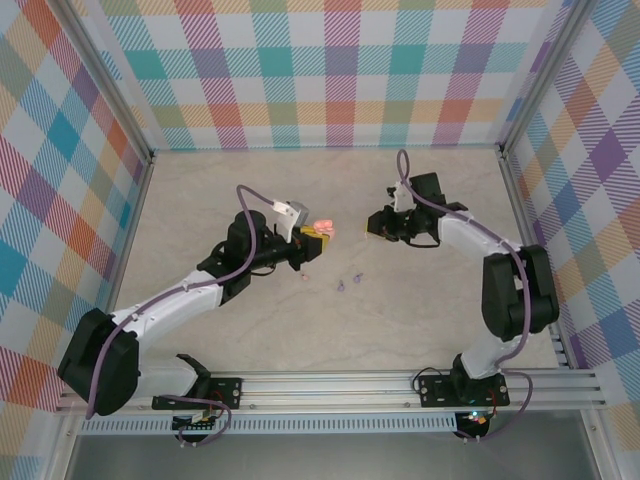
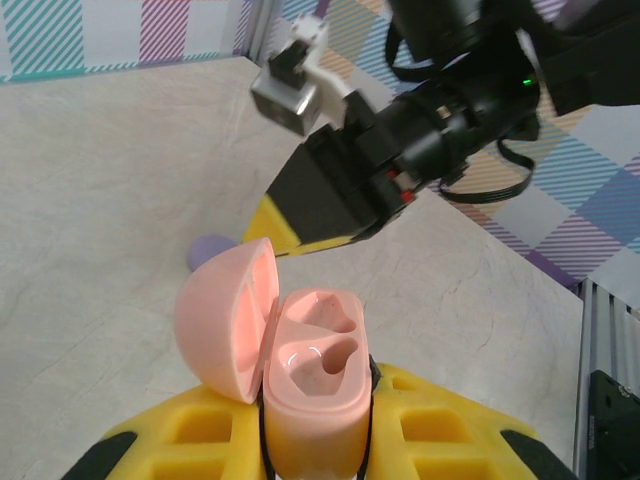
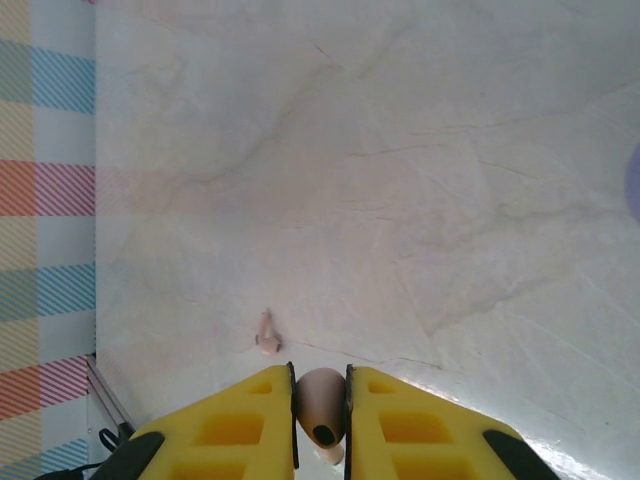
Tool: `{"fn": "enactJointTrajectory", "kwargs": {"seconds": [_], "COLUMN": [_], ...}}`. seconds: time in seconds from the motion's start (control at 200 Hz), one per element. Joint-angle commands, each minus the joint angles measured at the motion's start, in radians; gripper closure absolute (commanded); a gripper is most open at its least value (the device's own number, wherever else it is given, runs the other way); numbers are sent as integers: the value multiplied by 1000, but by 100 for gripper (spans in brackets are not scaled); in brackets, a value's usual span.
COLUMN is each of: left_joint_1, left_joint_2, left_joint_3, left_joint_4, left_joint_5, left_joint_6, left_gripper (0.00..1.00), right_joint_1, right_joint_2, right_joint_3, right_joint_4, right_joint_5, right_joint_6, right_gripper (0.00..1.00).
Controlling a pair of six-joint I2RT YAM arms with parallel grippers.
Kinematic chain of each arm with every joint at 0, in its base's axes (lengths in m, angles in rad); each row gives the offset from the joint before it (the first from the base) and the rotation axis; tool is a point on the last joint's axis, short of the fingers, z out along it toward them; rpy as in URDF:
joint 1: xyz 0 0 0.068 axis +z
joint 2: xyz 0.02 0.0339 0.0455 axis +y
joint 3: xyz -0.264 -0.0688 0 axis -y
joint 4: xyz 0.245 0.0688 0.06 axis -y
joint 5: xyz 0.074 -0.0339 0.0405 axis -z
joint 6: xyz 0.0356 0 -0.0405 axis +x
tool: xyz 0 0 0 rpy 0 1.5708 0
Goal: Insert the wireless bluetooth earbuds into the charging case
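The left end effector (image 1: 318,240) clamps the pink case (image 2: 312,390), whose lid is swung open to the left and whose two wells are empty. The right end effector (image 3: 320,378), narrowed almost closed, pinches a pale pink earbud (image 3: 322,405) above the table (image 3: 400,150). Another pink earbud (image 3: 266,338) lies on the table just beyond it. Two lilac earbuds (image 1: 342,286) lie between the arms.
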Motion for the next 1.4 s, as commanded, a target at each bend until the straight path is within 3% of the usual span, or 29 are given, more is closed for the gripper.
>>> {"fn": "enactJointTrajectory", "kwargs": {"seconds": [0.0,0.755,0.98,1.395], "left_joint_1": [-10,-12,-23,-54], "left_joint_2": [15,81,63,29], "left_joint_3": [-9,-51,-90,-42], "left_joint_4": [79,335,410,354], "left_joint_5": [-3,164,183,188], "left_joint_6": [-34,-44,23,211], "left_gripper": [80,82,83,84], "right_joint_1": [-7,23,66,154], "right_joint_2": [-90,-391,-453,-493], "right_joint_3": [-28,-115,-115,-134], "right_joint_4": [68,334,338,360], "right_joint_5": [-34,-305,-298,-221], "right_joint_6": [34,112,96,72], "right_gripper": [82,80,80,79]}}
